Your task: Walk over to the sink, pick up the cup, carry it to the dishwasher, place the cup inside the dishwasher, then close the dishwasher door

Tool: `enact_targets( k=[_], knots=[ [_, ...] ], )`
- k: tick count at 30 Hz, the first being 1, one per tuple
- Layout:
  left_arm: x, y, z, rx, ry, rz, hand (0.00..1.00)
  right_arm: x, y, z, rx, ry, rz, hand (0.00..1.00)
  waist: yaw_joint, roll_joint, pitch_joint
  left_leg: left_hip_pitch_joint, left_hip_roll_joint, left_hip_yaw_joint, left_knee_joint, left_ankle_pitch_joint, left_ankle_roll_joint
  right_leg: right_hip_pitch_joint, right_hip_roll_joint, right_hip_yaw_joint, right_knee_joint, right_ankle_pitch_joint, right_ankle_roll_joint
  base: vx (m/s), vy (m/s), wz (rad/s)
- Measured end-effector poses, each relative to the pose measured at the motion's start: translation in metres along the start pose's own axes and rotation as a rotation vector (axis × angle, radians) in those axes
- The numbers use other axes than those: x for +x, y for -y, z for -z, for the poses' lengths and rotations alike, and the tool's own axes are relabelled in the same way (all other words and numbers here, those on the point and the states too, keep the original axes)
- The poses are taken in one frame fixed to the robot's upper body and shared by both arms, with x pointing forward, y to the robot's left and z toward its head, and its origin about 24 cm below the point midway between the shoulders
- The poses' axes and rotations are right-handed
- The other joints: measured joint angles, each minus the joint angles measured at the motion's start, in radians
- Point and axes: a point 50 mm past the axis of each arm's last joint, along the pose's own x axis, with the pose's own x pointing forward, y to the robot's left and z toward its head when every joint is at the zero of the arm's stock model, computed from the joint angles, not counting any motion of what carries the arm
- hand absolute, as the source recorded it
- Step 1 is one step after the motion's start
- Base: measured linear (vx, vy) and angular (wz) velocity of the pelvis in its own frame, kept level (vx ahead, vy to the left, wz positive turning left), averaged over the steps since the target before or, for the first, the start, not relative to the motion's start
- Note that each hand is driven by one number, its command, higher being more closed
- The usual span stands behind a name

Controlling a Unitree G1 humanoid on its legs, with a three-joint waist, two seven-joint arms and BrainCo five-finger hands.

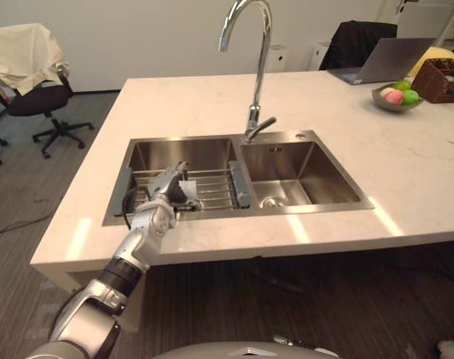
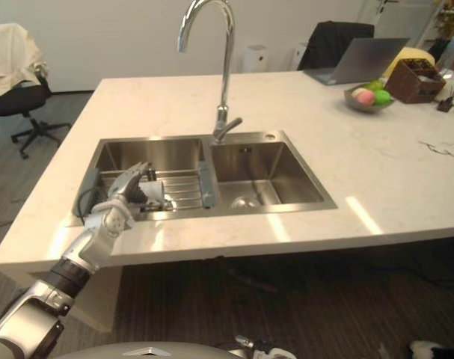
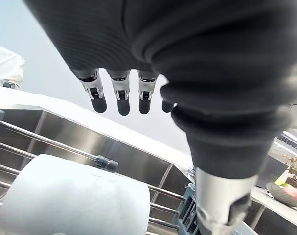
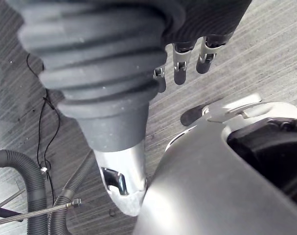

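Sink point(image 1: 327, 176) in a pale tabletop point(image 1: 406, 179), head view: left hand point(image 1: 165, 198) reaches into the left basin by a white cup point(image 1: 189, 187) on a rack point(image 1: 215, 187). Left wrist view: fingers point(image 3: 123, 98) straight above the cup, not gripping. Right wrist view: right hand point(image 4: 180, 61) over the floor point(image 4: 265, 58), relaxed, empty.

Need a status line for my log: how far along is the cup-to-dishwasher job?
Done: the robot has reached the sink. In hand: the left hand hovers over the white cup on the wire rack in the left basin, fingers straight and not closed on it. The right hand hangs idle above the floor. Left: grasping the cup, carrying it to the dishwasher, placing it inside and closing the door.
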Motion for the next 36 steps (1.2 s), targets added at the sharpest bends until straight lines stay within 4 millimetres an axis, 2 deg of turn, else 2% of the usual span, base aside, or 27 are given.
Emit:
enact_targets(
  k=[5,7,10,13,16,17,18,20,23,26,30,33,36],
  knots=[
    [0.005,-0.008,0.009,0.039,-0.047,-0.01,0.0,0.0,0.001,0.0,0.004,0.001,-0.006,0.0,-0.001,0.005,-0.001,-0.002,0.001,0.019,0.0,-0.003,0.0,-0.01,0.001,0.018,-0.004,0.005,0.0,0.0,-0.004,-0.1],
    [0.006,-0.013,0.014,0.057,-0.062,-0.019,0.0,0.0,0.001,0.0,0.011,0.002,-0.011,0.0,-0.013,0.007,0.0,-0.003,0.001,0.02,0.0,-0.004,-0.001,-0.011,0.001,0.017,-0.004,0.005,0.001,0.0,-0.001,-0.04],
    [0.007,-0.015,0.016,0.062,-0.08,-0.023,0.0,-0.001,0.005,0.0,0.041,0.006,-0.014,0.0,-0.021,0.024,0.009,-0.007,-0.001,0.02,0.001,-0.008,-0.004,-0.018,0.0,0.018,-0.003,0.004,0.0,0.0,0.0,0.0],
    [0.007,-0.015,0.019,0.062,-0.112,-0.023,0.0,-0.002,0.012,-0.001,0.056,0.013,0.004,0.0,-0.035,0.058,0.022,-0.018,-0.004,0.019,0.001,-0.01,-0.008,-0.032,-0.002,0.019,0.004,-0.002,0.001,0.0,0.0,0.0],
    [0.007,-0.016,0.023,0.046,-0.143,-0.022,0.0,-0.004,0.028,0.003,0.097,0.014,0.048,0.0,-0.053,0.093,0.03,-0.02,0.0,0.021,0.001,-0.018,-0.02,-0.044,0.0,0.025,0.018,-0.01,0.005,0.01,-0.012,-0.03],
    [0.007,-0.016,0.023,0.038,-0.148,-0.025,0.0,-0.006,0.037,0.011,0.147,0.013,0.073,0.0,-0.057,0.097,0.033,-0.027,0.002,0.022,0.001,-0.019,-0.022,-0.058,0.0,0.027,0.032,-0.019,0.004,0.05,-0.019,-0.08],
    [0.006,-0.017,0.025,0.036,-0.167,-0.028,0.0,-0.01,0.054,0.027,0.185,0.04,0.134,0.0,-0.068,0.123,0.039,-0.035,0.003,0.022,0.001,-0.016,-0.02,-0.083,-0.002,0.03,0.069,-0.032,0.004,0.06,-0.012,-0.08],
    [0.006,-0.017,0.028,0.03,-0.193,-0.027,0.0,-0.016,0.07,0.041,0.163,0.045,0.168,0.0,-0.075,0.138,0.048,-0.034,0.005,0.02,0.001,-0.016,-0.026,-0.105,0.0,0.046,0.1,-0.047,0.003,0.08,-0.019,-0.22],
    [0.006,-0.025,0.03,0.03,-0.206,-0.052,0.0,-0.023,0.083,0.05,0.155,0.07,0.195,0.0,-0.107,0.145,0.066,-0.035,0.006,0.017,0.002,-0.012,-0.041,-0.133,0.0,0.054,0.144,-0.068,0.001,0.03,-0.026,-0.18],
    [0.01,-0.037,0.029,0.046,-0.2,-0.084,0.0,-0.025,0.088,0.041,0.161,0.146,0.193,0.0,-0.124,0.135,0.108,-0.053,0.005,0.018,0.029,-0.015,-0.048,-0.179,-0.008,0.07,0.198,-0.104,-0.005,-0.05,-0.018,-0.16],
    [0.009,-0.046,0.04,0.033,-0.237,-0.101,0.0,-0.027,0.091,0.029,0.126,0.215,0.206,0.0,-0.134,0.156,0.147,-0.073,0.0,0.017,0.039,-0.004,-0.065,-0.218,-0.022,0.067,0.228,-0.112,0.001,-0.03,-0.025,-0.1],
    [0.009,-0.051,0.048,0.014,-0.264,-0.115,0.0,-0.027,0.09,0.027,0.08,0.223,0.203,0.0,-0.134,0.162,0.156,-0.082,-0.003,0.008,0.044,0.011,-0.089,-0.224,-0.036,0.045,0.234,-0.114,0.001,-0.01,-0.024,0.02],
    [0.01,-0.06,0.049,-0.002,-0.263,-0.146,0.0,-0.025,0.088,0.02,0.056,0.232,0.196,0.0,-0.133,0.166,0.168,-0.093,-0.001,-0.011,0.044,0.015,-0.092,-0.239,-0.038,0.034,0.249,-0.12,-0.002,0.0,-0.026,0.09]
  ],
)
